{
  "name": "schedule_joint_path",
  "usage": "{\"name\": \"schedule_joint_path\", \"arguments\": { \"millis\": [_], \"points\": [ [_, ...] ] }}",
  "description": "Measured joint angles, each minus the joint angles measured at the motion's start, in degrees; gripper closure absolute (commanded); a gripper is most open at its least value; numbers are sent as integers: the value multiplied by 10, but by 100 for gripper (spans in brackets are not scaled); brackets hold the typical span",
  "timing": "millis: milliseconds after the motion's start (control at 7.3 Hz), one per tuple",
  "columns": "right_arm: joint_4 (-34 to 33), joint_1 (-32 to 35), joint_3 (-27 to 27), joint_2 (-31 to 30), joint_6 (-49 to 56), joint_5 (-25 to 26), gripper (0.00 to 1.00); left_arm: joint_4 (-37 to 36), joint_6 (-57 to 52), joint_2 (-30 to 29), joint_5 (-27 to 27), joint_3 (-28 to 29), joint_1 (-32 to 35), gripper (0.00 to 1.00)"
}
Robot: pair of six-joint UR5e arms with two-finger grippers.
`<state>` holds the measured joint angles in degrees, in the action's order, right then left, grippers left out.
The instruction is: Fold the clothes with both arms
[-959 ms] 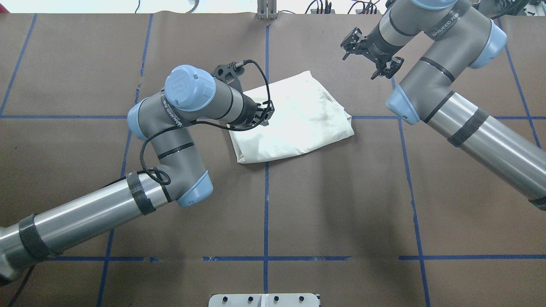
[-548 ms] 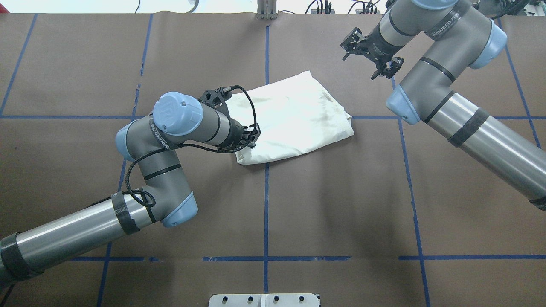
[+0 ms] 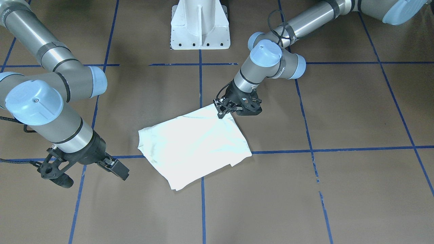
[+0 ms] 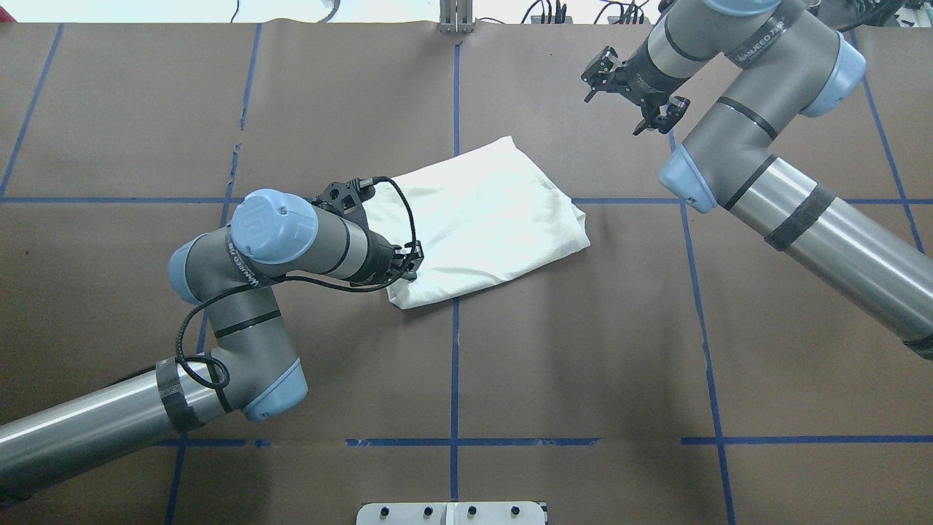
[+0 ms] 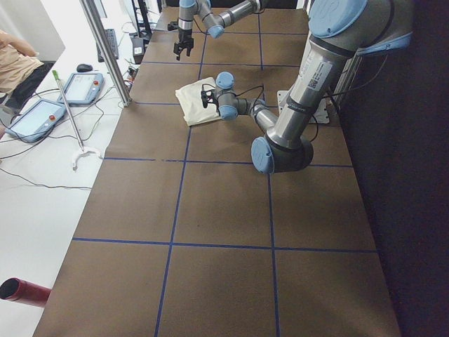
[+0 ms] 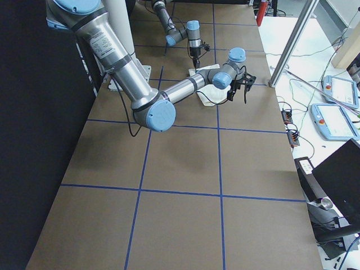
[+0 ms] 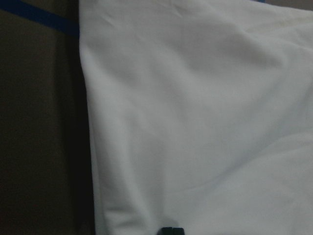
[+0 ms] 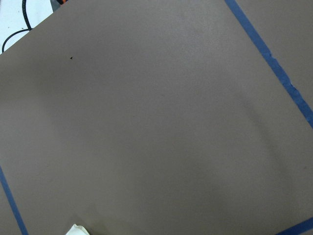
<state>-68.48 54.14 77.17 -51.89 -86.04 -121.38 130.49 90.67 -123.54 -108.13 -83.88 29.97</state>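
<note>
Dragged nearer the robot and leftward since a second ago, the folded T-shirt point(image 4: 488, 211) lies compact mid-worktop point(image 4: 583, 343), left tool point(image 4: 408, 264) pinching its near corner, right tool point(image 4: 618, 102) spread and well apart; folding looks nearly done, only positioning and release left.

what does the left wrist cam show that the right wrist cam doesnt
Only the left wrist view: the T-shirt filling most of the frame, plain, no print showing. Only the right wrist view: mostly bare table, plus white floor past its edge. Both: the brown table and blue tape; a small white scrap at the right view's bottom edge may be the T-shirt.
</note>
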Motion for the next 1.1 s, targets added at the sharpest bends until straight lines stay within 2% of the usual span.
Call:
{"name": "schedule_joint_path", "arguments": {
  "millis": [548,1096],
  "points": [
    [0,0,0,0,0,0,0,-22,-59,58,-13,-56,4,100],
    [-1,0,4,2,-1,-1,0,-171,-139,60,-16,-142,13,100]
  ]
}}
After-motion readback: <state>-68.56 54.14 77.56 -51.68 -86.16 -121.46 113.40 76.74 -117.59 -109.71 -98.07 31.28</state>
